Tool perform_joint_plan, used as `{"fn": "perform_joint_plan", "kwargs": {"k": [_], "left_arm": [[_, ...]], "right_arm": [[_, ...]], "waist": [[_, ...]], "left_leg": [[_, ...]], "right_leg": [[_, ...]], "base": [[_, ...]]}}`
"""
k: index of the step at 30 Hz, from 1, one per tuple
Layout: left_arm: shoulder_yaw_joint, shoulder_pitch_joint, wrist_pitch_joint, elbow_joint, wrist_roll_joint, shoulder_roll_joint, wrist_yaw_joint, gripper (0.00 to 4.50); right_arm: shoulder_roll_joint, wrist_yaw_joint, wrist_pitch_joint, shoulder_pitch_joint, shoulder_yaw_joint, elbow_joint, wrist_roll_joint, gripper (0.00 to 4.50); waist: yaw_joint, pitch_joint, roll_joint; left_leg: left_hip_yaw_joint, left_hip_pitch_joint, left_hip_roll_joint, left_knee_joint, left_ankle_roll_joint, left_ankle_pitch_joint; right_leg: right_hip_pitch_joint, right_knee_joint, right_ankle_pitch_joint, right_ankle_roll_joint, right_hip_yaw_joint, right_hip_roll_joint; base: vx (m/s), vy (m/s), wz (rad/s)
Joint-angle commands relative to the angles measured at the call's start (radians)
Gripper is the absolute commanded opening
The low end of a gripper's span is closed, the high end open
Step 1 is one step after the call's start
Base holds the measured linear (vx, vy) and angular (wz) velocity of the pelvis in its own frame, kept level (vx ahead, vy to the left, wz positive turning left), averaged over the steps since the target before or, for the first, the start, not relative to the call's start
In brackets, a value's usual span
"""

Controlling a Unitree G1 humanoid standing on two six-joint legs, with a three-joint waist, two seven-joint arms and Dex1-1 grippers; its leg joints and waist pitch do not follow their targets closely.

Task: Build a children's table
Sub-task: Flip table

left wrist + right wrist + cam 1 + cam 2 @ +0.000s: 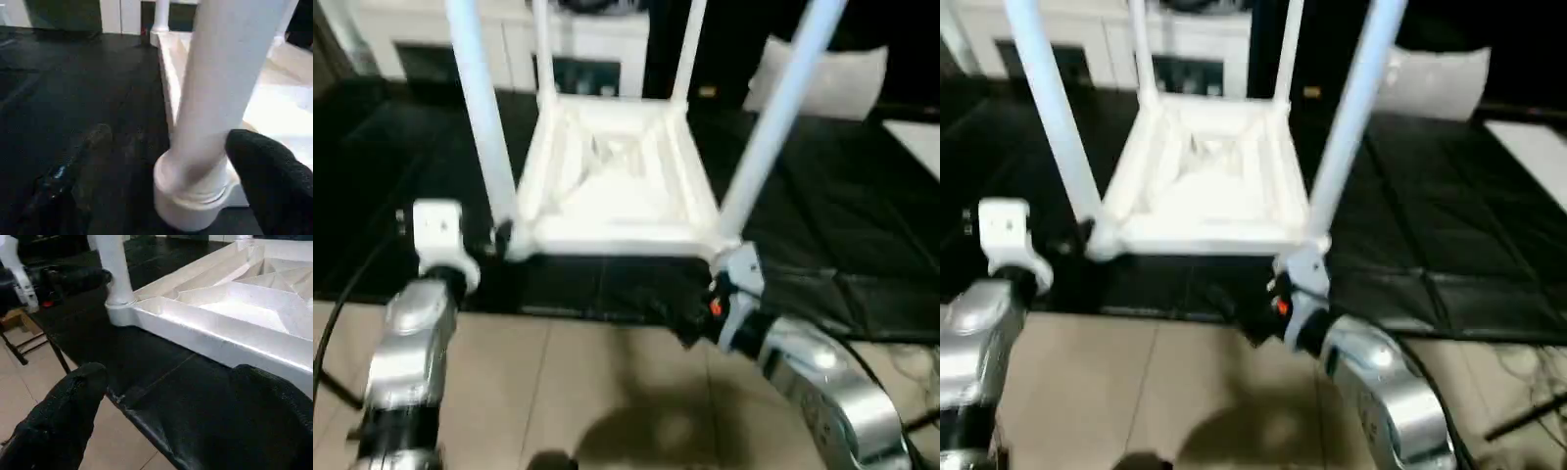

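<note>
The children's table (pixel 612 186) is lying upside down on a black mat (pixel 842 225), its ribbed white underside facing up and all four tapered legs standing upright in the corner sockets. The two near legs, the near left leg (pixel 480 108) and the near right leg (pixel 778 117), are rising past the top edge of the head views, and the two far legs are showing thinner behind them. The mat is covering a raised work table up to its edge just in front of the children's table, with beige floor tiles (pixel 568 392) below. The left tool (pixel 161 161) is sitting at the near left corner socket (pixel 190 205), its fingers standing apart on either side of the base of that leg, with one black finger (pixel 269 181) showing sharp just beside the socket and the other blurred on the far side; whether either is touching the plastic cannot be told. The right tool (pixel 166 426) is hovering over the mat's front edge near the table's front rim (pixel 220 340), its two black fingers spread wide and gripping nothing. Behind the table, a white cabinet (pixel 558 49) with dark glass doors is standing against the back, and a grey-white cushion (pixel 822 73) is lying to the right of it.
</note>
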Motion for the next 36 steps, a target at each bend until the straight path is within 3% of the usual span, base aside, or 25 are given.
{"fn": "perform_joint_plan", "kwargs": {"k": [1, 4, 5, 7, 8, 10, 11, 13, 16, 18, 21, 23, 25, 27, 28, 29, 30, 33, 36], "left_arm": [[-0.015, -0.039, -0.036, 0.030, -0.006, -0.009, -0.010, 3.84], [-0.039, -0.060, -0.062, 0.062, 0.001, -0.008, -0.034, 3.69], [-0.043, -0.068, -0.070, 0.077, 0.004, -0.006, -0.035, 3.42], [-0.046, -0.087, -0.088, 0.113, 0.003, -0.001, -0.040, 3.36], [-0.050, -0.098, -0.096, 0.136, 0.007, 0.005, -0.050, 3.34], [-0.052, -0.110, -0.104, 0.160, 0.010, 0.011, -0.056, 3.10], [-0.051, -0.122, -0.116, 0.188, 0.013, 0.017, -0.060, 2.98], [-0.051, -0.131, -0.125, 0.208, 0.014, 0.021, -0.061, 2.93], [-0.043, -0.170, -0.149, 0.270, 0.012, 0.027, -0.050, 2.65], [-0.036, -0.189, -0.149, 0.291, 0.001, 0.023, -0.047, 2.50], [-0.020, -0.199, -0.124, 0.286, -0.020, 0.007, -0.032, 2.34], [0.000, -0.174, -0.067, 0.210, -0.061, -0.032, 0.001, 2.17], [0.005, -0.154, -0.034, 0.159, -0.080, -0.057, 0.019, 2.14], [0.004, -0.120, 0.004, 0.082, -0.103, -0.097, 0.046, 2.11], [0.004, -0.112, 0.012, 0.064, -0.108, -0.107, 0.054, 2.11], [-0.005, -0.077, 0.044, -0.013, -0.129, -0.151, 0.076, 2.11], [-0.007, -0.062, 0.058, -0.048, -0.141, -0.175, 0.092, 2.11], [-0.003, -0.031, 0.089, -0.136, -0.189, -0.240, 0.144, 2.11], [0.034, -0.020, 0.151, -0.236, -0.297, -0.349, 0.217, 2.11]], "right_arm": [[-0.006, -0.013, 0.013, -0.005, -0.016, -0.014, -0.002, 4.50], [-0.008, -0.016, 0.014, -0.004, -0.015, -0.017, -0.001, 4.50], [-0.009, -0.017, 0.015, -0.004, -0.015, -0.018, -0.001, 4.50], [-0.012, -0.017, 0.017, -0.003, -0.015, -0.022, 0.001, 4.50], [-0.016, -0.015, 0.019, -0.002, -0.016, -0.025, 0.004, 4.50], [-0.019, -0.014, 0.020, -0.002, -0.018, -0.026, 0.007, 4.50], [-0.021, -0.014, 0.022, -0.004, -0.020, -0.028, 0.011, 4.50], [-0.022, -0.013, 0.023, -0.007, -0.021, -0.027, 0.014, 4.50], [-0.025, -0.008, 0.022, -0.017, -0.023, -0.023, 0.018, 4.50], [-0.027, -0.003, 0.022, -0.023, -0.022, -0.016, 0.021, 4.50], [-0.030, 0.012, 0.018, -0.031, -0.018, -0.005, 0.027, 4.50], [-0.026, 0.027, 0.016, -0.039, -0.018, 0.013, 0.041, 4.50], [-0.026, 0.028, 0.009, -0.045, -0.015, 0.025, 0.036, 4.50], [-0.016, 0.017, 0.005, -0.057, -0.015, 0.043, 0.032, 4.50], [-0.013, 0.014, 0.004, -0.060, -0.016, 0.047, 0.032, 4.50], [0.005, -0.009, 0.007, -0.074, -0.026, 0.065, 0.033, 4.50], [0.011, -0.016, 0.006, -0.080, -0.029, 0.072, 0.032, 4.50], [0.036, -0.038, 0.010, -0.094, -0.040, 0.087, 0.035, 4.50], [0.079, -0.094, 0.026, -0.114, -0.063, 0.126, 0.039, 4.50]], "waist": [[-0.020, -0.050, 0.029], [-0.027, -0.048, 0.012], [-0.028, -0.049, 0.009], [-0.029, -0.056, 0.005], [-0.027, -0.060, 0.005], [-0.025, -0.059, 0.003], [-0.023, -0.056, 0.004], [-0.020, -0.062, 0.003], [-0.014, -0.070, 0.003], [-0.014, -0.078, 0.004], [-0.010, -0.085, 0.005], [-0.008, -0.088, 0.004], [-0.006, -0.090, 0.003], [-0.012, -0.084, 0.000], [-0.014, -0.082, -0.001], [-0.014, -0.081, 0.009], [-0.015, -0.079, 0.000], [-0.010, -0.079, 0.003], [-0.011, -0.078, -0.002]], "left_leg": [[-0.026, 0.028, 0.055, -0.139, -0.089, -0.554], [-0.012, 0.017, 0.049, -0.134, -0.072, -0.497], [-0.008, 0.016, 0.048, -0.132, -0.066, -0.476], [0.001, 0.011, 0.047, -0.127, -0.048, -0.384], [0.009, 0.009, 0.050, -0.125, -0.034, -0.314], [0.015, 0.014, 0.051, -0.124, -0.027, -0.314], [0.019, 0.018, 0.048, -0.122, -0.029, -0.357], [0.016, 0.012, 0.051, -0.124, -0.035, -0.350], [0.021, 0.006, 0.052, -0.121, -0.026, -0.257], [0.024, 0.000, 0.052, -0.112, -0.020, -0.149], [0.034, 0.001, 0.048, -0.096, 0.001, -0.017], [0.038, 0.002, 0.052, -0.093, 0.022, -0.002], [0.039, 0.000, 0.053, -0.089, 0.034, 0.012], [0.041, -0.007, 0.056, -0.093, 0.044, -0.009], [0.043, -0.005, 0.056, -0.093, 0.046, -0.029], [0.043, -0.003, 0.059, -0.093, 0.042, -0.050], [0.044, -0.006, 0.058, -0.094, 0.044, -0.057], [0.047, -0.003, 0.058, -0.093, 0.043, -0.072], [0.050, -0.005, 0.059, -0.094, 0.037, -0.080]], "right_leg": [[0.003, -0.082, -0.283, -0.095, 0.020, -0.064], [0.002, -0.101, -0.411, -0.066, 0.028, -0.080], [0.000, -0.103, -0.422, -0.062, 0.029, -0.082], [0.002, -0.100, -0.386, -0.061, 0.033, -0.082], [-0.001, -0.093, -0.302, -0.075, 0.034, -0.075], [-0.007, -0.093, -0.304, -0.082, 0.035, -0.072], [-0.015, -0.098, -0.359, -0.083, 0.036, -0.071], [-0.010, -0.096, -0.361, -0.081, 0.036, -0.074], [-0.003, -0.081, -0.203, -0.103, 0.034, -0.069], [0.009, -0.062, -0.031, -0.136, 0.030, -0.066], [0.015, -0.042, 0.185, -0.180, 0.025, -0.059], [0.020, -0.038, 0.218, -0.213, 0.023, -0.063], [0.020, -0.036, 0.228, -0.222, 0.023, -0.064], [0.022, -0.038, 0.185, -0.232, 0.022, -0.066], [0.019, -0.043, 0.143, -0.232, 0.023, -0.066], [0.017, -0.047, 0.116, -0.232, 0.024, -0.067], [0.018, -0.049, 0.105, -0.230, 0.025, -0.067], [0.016, -0.052, 0.049, -0.220, 0.027, -0.067], [0.012, -0.057, 0.022, -0.223, 0.026, -0.065]], "base": [[0.000, 0.000, 0.00], [0.000, 0.000, 0.00], [0.000, 0.000, 0.00], [0.000, 0.000, 0.00], [0.000, 0.000, 0.00], [0.000, 0.000, 0.00], [0.000, 0.000, 0.00], [0.000, 0.000, 0.00], [0.058, -0.024, 0.01], [0.074, -0.014, 0.00], [0.070, 0.002, -0.01], [0.027, 0.006, 0.01], [0.000, 0.000, 0.00], [0.000, 0.000, 0.00], [0.000, 0.000, 0.00], [0.000, 0.000, 0.00], [0.000, 0.000, 0.00], [0.000, 0.000, 0.00], [0.000, 0.000, 0.00]]}}
